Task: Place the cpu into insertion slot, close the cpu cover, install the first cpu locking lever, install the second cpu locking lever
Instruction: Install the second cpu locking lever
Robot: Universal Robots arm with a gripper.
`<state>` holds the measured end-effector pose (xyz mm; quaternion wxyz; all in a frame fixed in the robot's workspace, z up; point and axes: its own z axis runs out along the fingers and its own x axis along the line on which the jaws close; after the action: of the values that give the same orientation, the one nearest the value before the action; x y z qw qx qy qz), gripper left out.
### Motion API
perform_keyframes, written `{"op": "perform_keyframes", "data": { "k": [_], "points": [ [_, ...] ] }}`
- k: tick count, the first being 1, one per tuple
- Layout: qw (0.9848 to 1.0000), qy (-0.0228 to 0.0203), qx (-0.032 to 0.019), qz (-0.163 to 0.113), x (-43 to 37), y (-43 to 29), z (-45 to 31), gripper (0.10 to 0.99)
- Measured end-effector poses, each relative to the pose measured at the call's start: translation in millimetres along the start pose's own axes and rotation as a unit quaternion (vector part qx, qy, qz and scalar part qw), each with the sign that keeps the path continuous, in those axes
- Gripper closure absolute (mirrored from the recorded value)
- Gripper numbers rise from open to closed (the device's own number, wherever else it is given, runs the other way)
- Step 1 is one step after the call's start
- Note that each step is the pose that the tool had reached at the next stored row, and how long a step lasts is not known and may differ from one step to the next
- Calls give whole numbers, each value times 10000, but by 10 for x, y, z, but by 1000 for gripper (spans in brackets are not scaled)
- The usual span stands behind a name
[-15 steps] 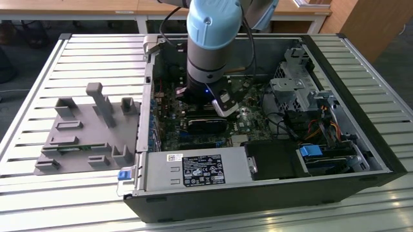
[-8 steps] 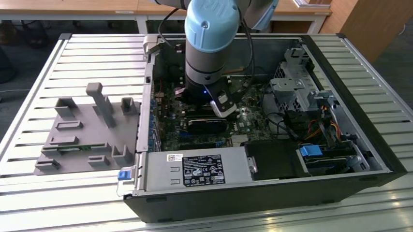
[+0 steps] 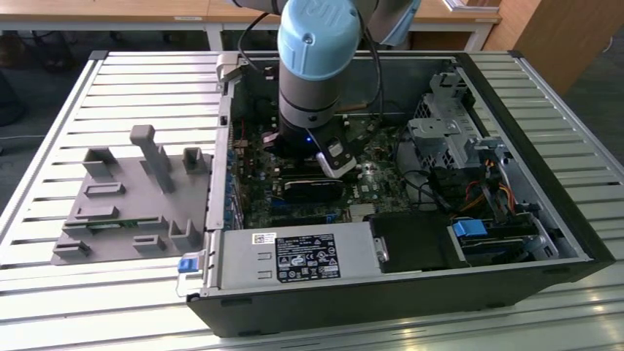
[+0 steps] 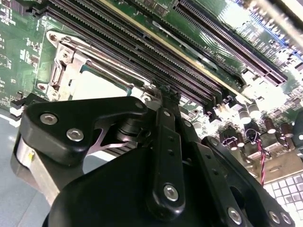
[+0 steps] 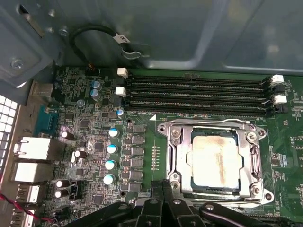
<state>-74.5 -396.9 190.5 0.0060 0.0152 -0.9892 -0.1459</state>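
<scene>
Just ahead of my gripper (image 5: 161,187) lies the insertion slot (image 5: 215,161) on the green motherboard (image 5: 94,142), and the cpu (image 5: 215,158) sits flat inside it, its beige metal top showing. Around the chip I see the cpu cover (image 5: 253,158), a silvery frame lying down on the socket. My fingers (image 4: 165,101) stand pressed together with no gap, and they hold nothing; their tips are at the near edge of the cover frame. Beyond the socket, further from my tool, run four long black memory slots (image 5: 194,94). From the exterior view, my arm (image 3: 312,66) reaches down into the open computer case (image 3: 546,219).
</scene>
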Motion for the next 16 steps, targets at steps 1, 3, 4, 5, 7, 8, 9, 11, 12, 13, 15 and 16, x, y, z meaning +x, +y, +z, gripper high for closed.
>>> {"op": "perform_keyframes", "data": {
  "k": [1, 3, 4, 5, 7, 8, 9, 11, 12, 13, 15, 16],
  "points": [
    [10000, -1, -2, 0, 0, 4, -11, 969],
    [10000, 0, -2, 0, 0, 13, -38, 969],
    [10000, 0, -2, 0, 1, 16, -52, 969],
    [10000, 0, -3, 0, 1, 20, -64, 969],
    [10000, 0, -3, 0, 1, 27, -86, 969],
    [10000, -1, -4, 0, 1, 31, -99, 969],
    [10000, 0, -3, 0, 1, 35, -113, 969],
    [10000, 0, -3, 0, 1, 43, -141, 969],
    [10000, 0, -3, 0, 1, 49, -159, 969],
    [10000, 0, -4, 0, 1, 54, -176, 969],
    [10000, 1, -3, 1, 1, 66, -214, 969],
    [10000, 2, -3, 1, 1, 71, -233, 969]
  ]
}}
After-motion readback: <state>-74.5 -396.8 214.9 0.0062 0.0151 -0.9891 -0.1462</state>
